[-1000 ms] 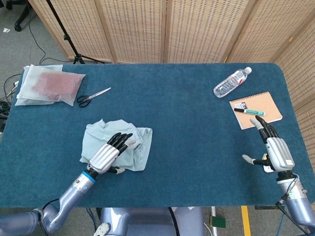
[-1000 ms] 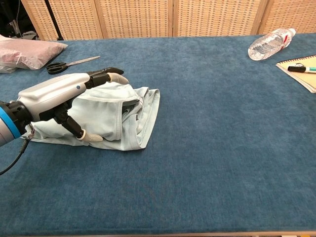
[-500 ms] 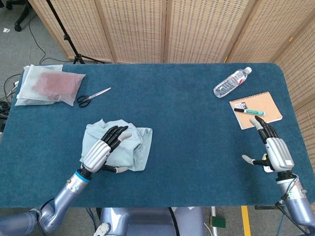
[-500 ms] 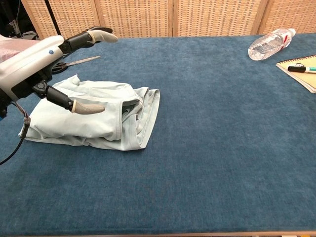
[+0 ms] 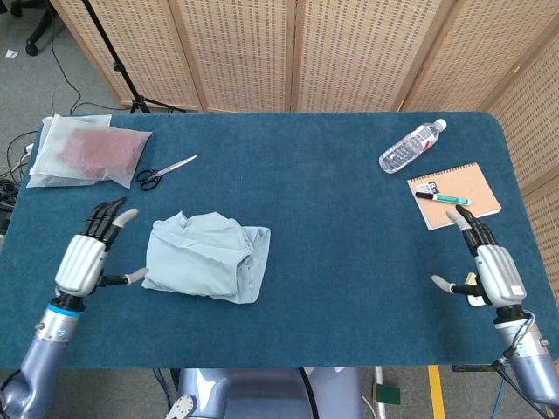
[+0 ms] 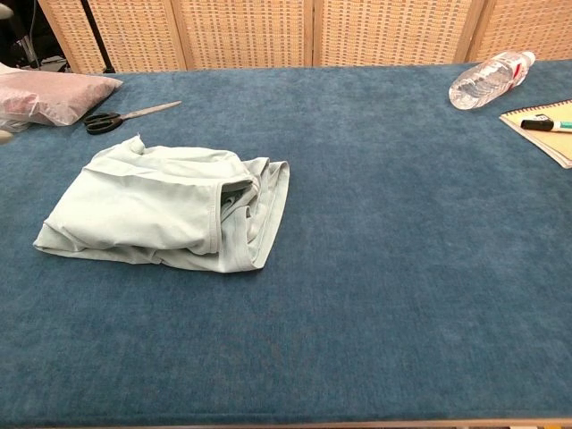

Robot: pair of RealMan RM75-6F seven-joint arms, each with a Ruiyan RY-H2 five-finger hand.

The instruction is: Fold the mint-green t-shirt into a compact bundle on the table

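Note:
The mint-green t-shirt [image 5: 207,256] [image 6: 167,208] lies folded in a compact bundle on the blue table, left of centre. My left hand [image 5: 86,253] hovers to the left of the bundle, apart from it, fingers spread and holding nothing. It is out of the chest view. My right hand [image 5: 488,266] stays over the table's right front corner, fingers apart and empty, below the notebook.
Scissors [image 5: 165,172] [image 6: 123,114] and a plastic bag with a pink item [image 5: 86,151] [image 6: 49,96] lie at the back left. A water bottle [image 5: 410,146] [image 6: 491,79] and a notebook [image 5: 452,194] with a marker [image 5: 442,198] sit at the right.
My left hand has lifted off the folded t-shirt and drawn back to the left, leaving the chest view. The bundle stays put. The right hand has barely moved.

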